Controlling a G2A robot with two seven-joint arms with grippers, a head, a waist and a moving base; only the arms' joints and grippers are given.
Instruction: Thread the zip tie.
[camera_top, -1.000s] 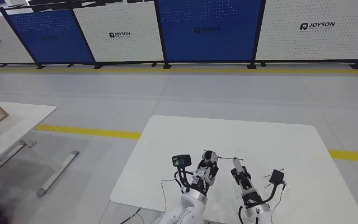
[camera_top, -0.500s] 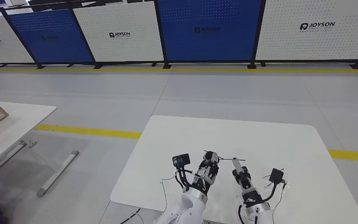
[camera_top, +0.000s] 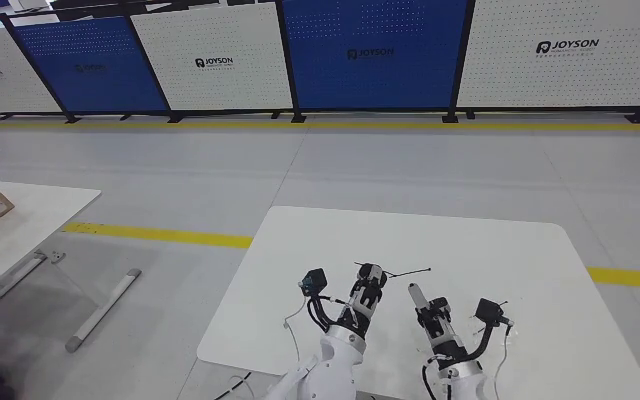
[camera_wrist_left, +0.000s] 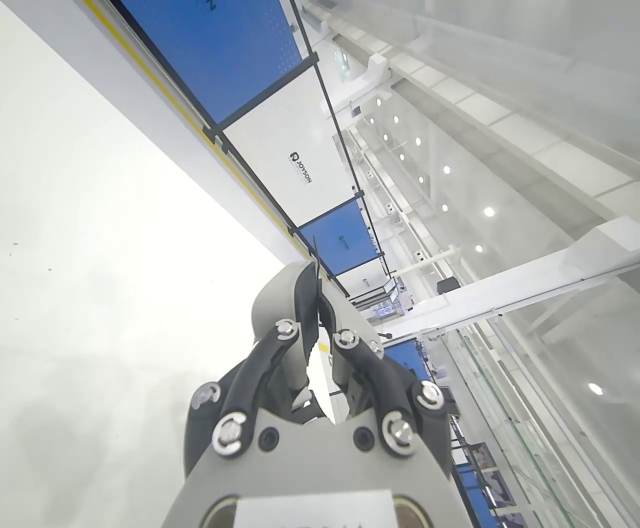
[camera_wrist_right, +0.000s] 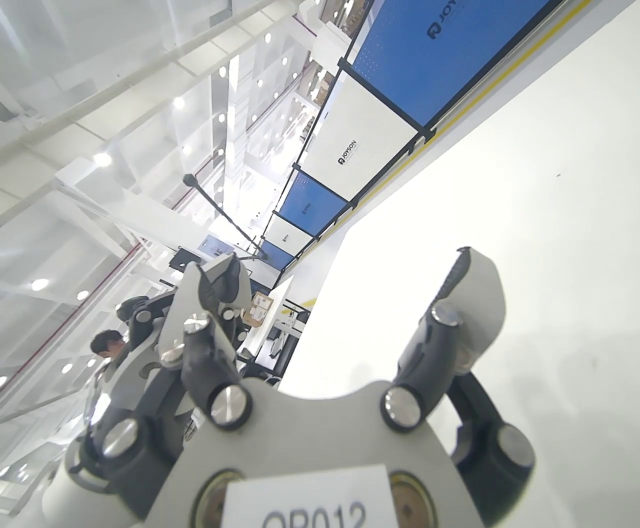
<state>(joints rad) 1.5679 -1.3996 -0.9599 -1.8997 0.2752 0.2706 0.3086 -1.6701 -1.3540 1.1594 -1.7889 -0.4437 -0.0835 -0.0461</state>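
A thin black zip tie (camera_top: 405, 272) hangs over the white table (camera_top: 450, 235) near its front edge. My left gripper (camera_top: 368, 274) is shut on one end, and the strap sticks out to the right with its small head free. From the left wrist the zip tie (camera_wrist_left: 317, 267) is pinched between the closed fingers of the left gripper (camera_wrist_left: 319, 295), a short tip poking past them. My right gripper (camera_top: 411, 289) sits just below the strap's free end, apart from it. Seen from its wrist, the right gripper (camera_wrist_right: 342, 262) is open and holds nothing; the zip tie (camera_wrist_right: 220, 210) slants beyond one finger.
The table's surface stretches bare beyond both grippers to its far edge. A second white table (camera_top: 40, 210) stands off to the left across the floor. Blue and white partition panels (camera_top: 370, 55) line the back of the room.
The right gripper has stayed almost in place and stands open. The left gripper has turned, and the strap now points out freely to the right.
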